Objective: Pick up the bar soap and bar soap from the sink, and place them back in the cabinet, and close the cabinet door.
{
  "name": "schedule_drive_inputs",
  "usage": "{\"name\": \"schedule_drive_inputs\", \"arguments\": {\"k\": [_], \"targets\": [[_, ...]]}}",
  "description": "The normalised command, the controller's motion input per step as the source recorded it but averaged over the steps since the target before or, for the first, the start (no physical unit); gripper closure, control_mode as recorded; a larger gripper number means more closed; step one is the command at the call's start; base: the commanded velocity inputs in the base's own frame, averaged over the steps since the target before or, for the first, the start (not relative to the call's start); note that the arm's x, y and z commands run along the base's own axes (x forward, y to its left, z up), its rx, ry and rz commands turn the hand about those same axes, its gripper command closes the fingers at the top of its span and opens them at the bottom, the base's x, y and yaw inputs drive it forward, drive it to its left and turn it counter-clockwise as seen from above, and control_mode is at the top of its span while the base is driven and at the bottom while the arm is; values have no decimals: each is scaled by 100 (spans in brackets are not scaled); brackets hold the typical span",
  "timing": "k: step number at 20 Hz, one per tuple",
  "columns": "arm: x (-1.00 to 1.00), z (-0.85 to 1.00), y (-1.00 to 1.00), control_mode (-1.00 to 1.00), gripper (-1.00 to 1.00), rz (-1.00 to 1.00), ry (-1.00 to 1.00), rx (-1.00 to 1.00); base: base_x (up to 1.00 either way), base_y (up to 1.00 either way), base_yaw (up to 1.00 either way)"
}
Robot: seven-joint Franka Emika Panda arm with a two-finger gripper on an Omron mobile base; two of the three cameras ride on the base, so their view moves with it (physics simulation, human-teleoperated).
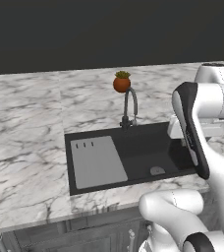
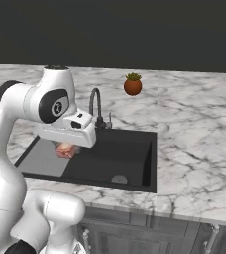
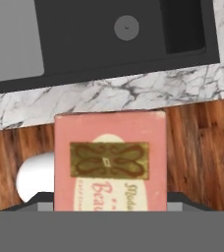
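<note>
The gripper (image 2: 65,147) hangs in front of the black sink (image 2: 135,144), fingers clamped on a reddish-orange bar soap (image 3: 109,162); the curved faucet (image 2: 96,106) stands just beyond, potted plant (image 2: 133,84) farther right.

Glossy white arm (image 1: 202,162) of smooth rounded segments, swelling into bulbous joints. Black curved band down one long link, edged in white. Round dark cap with a small pale emblem on the side of the upper joint (image 2: 55,105). Flat black disc atop that joint. Boxy white hand (image 2: 68,130) beneath, with a small dark slot on its face.
</note>
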Motion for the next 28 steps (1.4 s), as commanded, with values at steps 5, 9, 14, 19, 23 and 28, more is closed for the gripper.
{"name": "schedule_drive_inputs", "arguments": {"k": [5,9,14,19,23,28], "targets": [[0,0,0,100,100,0,0,0,-16,-3,-17],[0,0,0,100,100,0,0,0,-14,0,-45],[0,0,0,100,100,0,0,0,-4,0,-72],[0,0,0,100,100,0,0,0,0,0,-79],[0,0,0,100,100,0,0,0,0,0,-80],[0,0,0,100,100,0,0,0,1,-15,-74]]}}
